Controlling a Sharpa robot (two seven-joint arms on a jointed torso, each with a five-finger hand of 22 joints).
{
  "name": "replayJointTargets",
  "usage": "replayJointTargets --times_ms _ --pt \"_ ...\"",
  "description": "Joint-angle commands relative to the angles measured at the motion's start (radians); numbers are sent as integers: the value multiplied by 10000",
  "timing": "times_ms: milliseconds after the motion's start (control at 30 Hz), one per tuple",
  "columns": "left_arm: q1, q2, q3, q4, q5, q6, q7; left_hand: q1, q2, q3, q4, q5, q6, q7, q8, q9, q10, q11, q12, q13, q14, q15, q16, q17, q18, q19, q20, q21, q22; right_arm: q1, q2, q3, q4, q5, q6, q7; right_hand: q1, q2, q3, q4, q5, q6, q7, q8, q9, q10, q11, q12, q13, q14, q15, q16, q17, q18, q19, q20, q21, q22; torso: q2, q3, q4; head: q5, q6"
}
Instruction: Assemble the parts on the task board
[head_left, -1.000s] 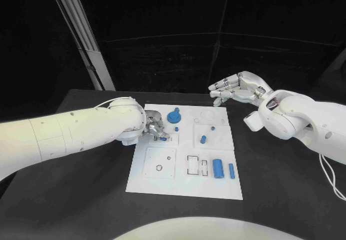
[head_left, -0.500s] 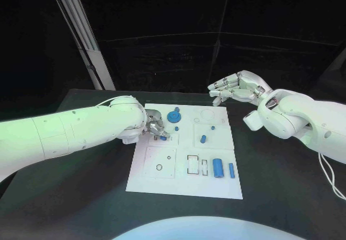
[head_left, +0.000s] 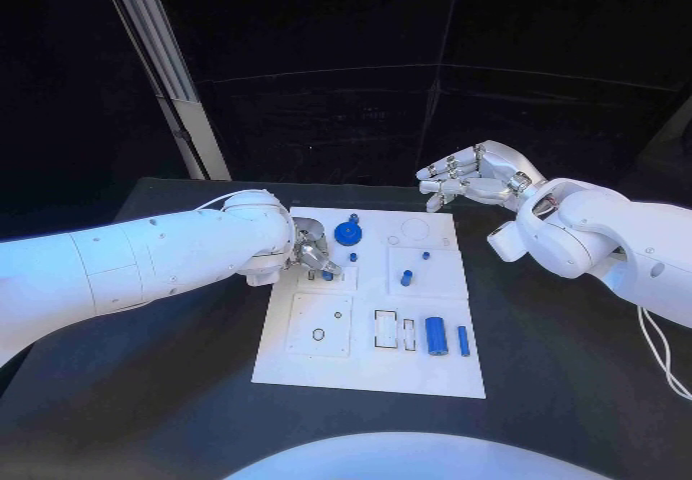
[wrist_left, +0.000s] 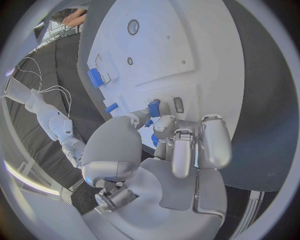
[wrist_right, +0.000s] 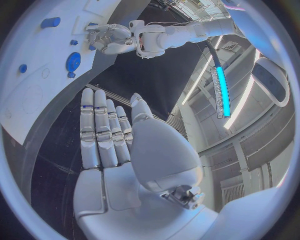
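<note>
Little is seen to have moved since the earlier frames: the left hand (head_left: 313, 257) is kept over the white task board's (head_left: 368, 372) left edge. Nearest, a blue cylinder (head_left: 436, 333) and a slim blue bar (head_left: 463, 341) lie on the board. A small blue part (wrist_left: 153, 108) is pinched in the left hand's fingertips. Beyond, a blue disc (head_left: 348, 233) sits. Farthest, the right hand (head_left: 469, 174) is held partly closed, fingers together, above the far edge.
</note>
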Motion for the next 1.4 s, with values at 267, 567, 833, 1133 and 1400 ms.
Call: replayJointTargets --times_ms 267,567,833,1133,1400 --pt "-20 80 -17 -101 81 326 -24 -271 54 -151 144 20 137 -8 -57 -34 121 -17 86 51 1039 -103 31 2634 -195 91 -4 75 71 19 -9 5 65 -3 -50 73 -94 -11 -60 23 -57 -87 1 -3 -7 -74 -29 -38 -3 -26 42 -46 -14 18 31 67 -41 -18 17 9 -30 9 10" --pt "-19 118 -17 -190 119 274 -19 -1133 -262 -1299 883 -22 299 -43 -71 -88 165 -41 99 33 1039 -126 31 2634 -200 111 -24 77 105 19 -17 5 83 -3 -40 82 -156 -64 -109 31 -56 -106 12 2 -3 -104 -16 -23 1 -52 57 -45 -27 19 25 85 -81 -42 16 18 -41 43 29" --pt "-19 110 -16 -205 185 242 -15 -1244 -251 -2011 1066 -33 313 -60 -87 -110 172 -59 95 20 1039 -143 31 2634 -201 121 -49 70 119 19 -18 5 83 -3 -24 76 -204 -110 -152 35 -58 -123 20 5 0 -129 -5 -9 3 -79 70 -48 -39 20 20 100 -114 -62 24 17 -51 20 36" --pt "-20 22 -13 -65 253 220 -9 -1214 -215 -2146 1056 -28 318 -64 -88 -114 173 -62 93 14 1039 -146 31 2634 -200 119 -52 64 114 19 -14 5 74 -3 -11 69 -206 -127 -163 24 -66 -133 24 5 1 -145 0 -5 3 -102 77 -54 -46 20 12 107 -133 -73 23 12 -46 23 49" --pt "105 -407 220 395 641 118 31 -1058 -133 -2419 1048 -5 183 -27 -133 -128 -91 -34 -219 -462 1039 -133 31 2634 -147 6 -50 -96 -146 19 8 5 15 -3 -42 102 -213 -126 -167 25 -68 -136 26 5 1 -150 2 -4 3 -108 80 -54 -49 20 9 109 -139 -77 11 6 -42 4 101"
